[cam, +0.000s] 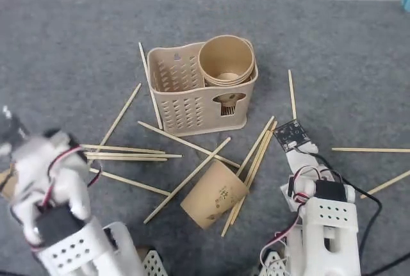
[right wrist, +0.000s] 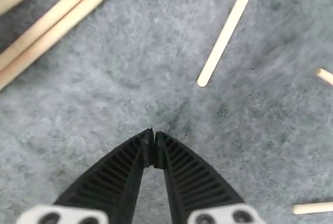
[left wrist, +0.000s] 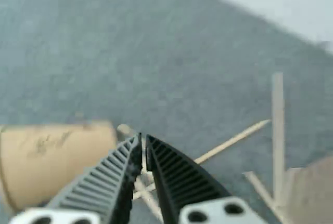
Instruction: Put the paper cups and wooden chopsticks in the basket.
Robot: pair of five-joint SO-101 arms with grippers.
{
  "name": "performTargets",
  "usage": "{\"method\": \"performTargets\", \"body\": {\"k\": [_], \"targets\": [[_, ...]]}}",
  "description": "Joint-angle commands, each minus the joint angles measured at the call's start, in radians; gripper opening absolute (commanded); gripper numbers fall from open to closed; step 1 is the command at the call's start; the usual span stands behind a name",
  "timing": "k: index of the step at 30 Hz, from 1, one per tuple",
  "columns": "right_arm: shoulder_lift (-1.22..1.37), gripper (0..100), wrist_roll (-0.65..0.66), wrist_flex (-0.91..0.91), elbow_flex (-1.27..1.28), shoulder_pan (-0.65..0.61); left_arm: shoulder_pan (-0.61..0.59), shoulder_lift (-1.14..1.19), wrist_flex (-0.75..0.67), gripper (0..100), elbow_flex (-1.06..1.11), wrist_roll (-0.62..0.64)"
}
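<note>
Observer: Arms first. Left arm (cam: 51, 180) sits well in front of the basket (cam: 192, 106), toward its left side, jaws pressed together.

Recorder: Anything pinched?

Observer: Cannot tell; tips meet over crossed sticks, well left of the fallen paper cup (left wrist: 52, 156).

Recorder: Right arm (cam: 323, 215)?

Observer: In front of the basket, off to its right. Jaws pressed together, gripping nothing, over bare grey worktop (right wrist: 104, 94). One loose chopstick (right wrist: 229, 31) ends near the tips.

Recorder: Fallen cup?

Observer: On its side (cam: 213, 194), in front of the basket, between the two arms, lying against a few sticks (cam: 256, 154).

Recorder: Other chopsticks?

Observer: Left bundle (cam: 128, 153) lies flat, front-left of the basket. Single stick (cam: 292, 93) lies off its right side. Another, the leaning stick (cam: 151, 84), is at its left wall.

Recorder: Inside?

Observer: Stacked paper cups (cam: 226, 58), upright, in the basket's right half.
</note>
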Motion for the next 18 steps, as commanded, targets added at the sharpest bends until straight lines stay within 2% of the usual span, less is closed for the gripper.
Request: {"method": "performTargets", "body": {"k": [1, 5, 12, 18], "targets": [[-0.021, 0.7, 0.023, 0.01, -0.009, 0.004, -0.181, -0.112, -0.074, 2, 0.193, -0.018], [-0.021, 0.7, 0.023, 0.012, -0.009, 0.004, -0.275, -0.098, -0.075, 3, 0.188, -0.015], [-0.021, 0.7, 0.026, 0.012, -0.009, 0.004, -0.298, 0.091, -0.072, 22, 0.117, 0.106], [-0.021, 0.7, 0.029, 0.012, -0.009, 0.004, -0.301, 0.368, -0.003, 22, -0.065, 0.144]]}}
